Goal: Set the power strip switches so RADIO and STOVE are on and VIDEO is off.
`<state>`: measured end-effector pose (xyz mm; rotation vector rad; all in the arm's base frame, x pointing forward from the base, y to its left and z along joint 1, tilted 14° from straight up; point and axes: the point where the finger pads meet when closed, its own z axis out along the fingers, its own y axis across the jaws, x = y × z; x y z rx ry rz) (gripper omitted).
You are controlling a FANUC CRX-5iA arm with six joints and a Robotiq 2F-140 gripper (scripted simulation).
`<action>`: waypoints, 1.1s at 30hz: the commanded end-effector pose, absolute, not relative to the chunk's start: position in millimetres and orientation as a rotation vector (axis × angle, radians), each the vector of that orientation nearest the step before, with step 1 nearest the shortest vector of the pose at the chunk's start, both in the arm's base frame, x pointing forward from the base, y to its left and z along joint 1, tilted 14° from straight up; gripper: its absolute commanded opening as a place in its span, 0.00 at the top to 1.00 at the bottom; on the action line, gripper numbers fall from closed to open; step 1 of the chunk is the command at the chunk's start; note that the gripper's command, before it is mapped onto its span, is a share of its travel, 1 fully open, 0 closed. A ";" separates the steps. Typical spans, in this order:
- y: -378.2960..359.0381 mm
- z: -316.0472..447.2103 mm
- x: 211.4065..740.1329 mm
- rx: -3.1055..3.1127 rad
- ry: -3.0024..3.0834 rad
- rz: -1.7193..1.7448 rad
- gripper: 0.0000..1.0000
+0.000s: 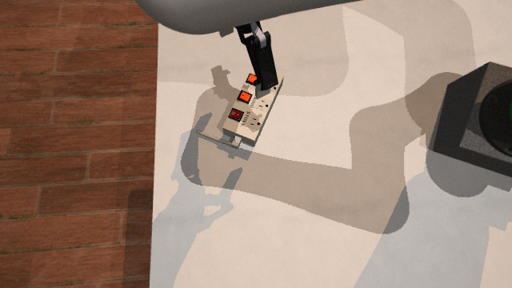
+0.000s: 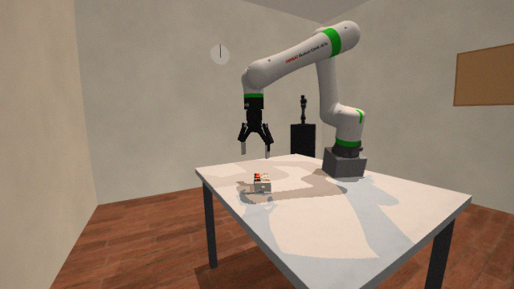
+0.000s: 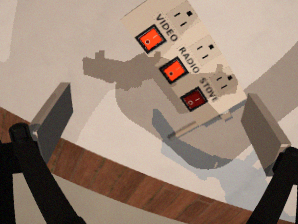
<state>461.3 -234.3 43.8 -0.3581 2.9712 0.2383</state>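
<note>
The beige power strip (image 1: pixel 252 110) lies right way up near the table's left edge, switches facing up; it also shows in the exterior view (image 2: pixel 262 182) and the wrist view (image 3: pixel 182 63). The VIDEO switch (image 3: pixel 150 39) and the RADIO switch (image 3: pixel 174 70) glow bright orange-red. The STOVE switch (image 3: pixel 196 99) is dark red. A short cord stub (image 1: pixel 218 138) sticks out at the STOVE end. My gripper (image 2: pixel 255 153) hangs well above the strip, open and empty, its fingers spread wide. In the overhead view only one black finger (image 1: pixel 262 64) shows below the arm, over the VIDEO end.
The table's left edge (image 1: pixel 156 160) runs close to the strip, with wood floor beyond. The robot's dark base (image 1: pixel 476 116) stands at the right side of the table. A black pedestal (image 2: pixel 303 138) stands behind the table.
</note>
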 end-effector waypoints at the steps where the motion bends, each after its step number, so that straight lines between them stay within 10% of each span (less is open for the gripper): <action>1: -249.1 19.7 450.6 -0.758 2.860 0.216 0.00; 8: -251.6 14.7 448.1 -1.151 2.704 0.178 0.00; 9: -251.6 14.7 448.1 -1.207 2.673 0.175 1.00; 33: -251.6 14.7 448.1 -1.297 2.617 0.173 1.00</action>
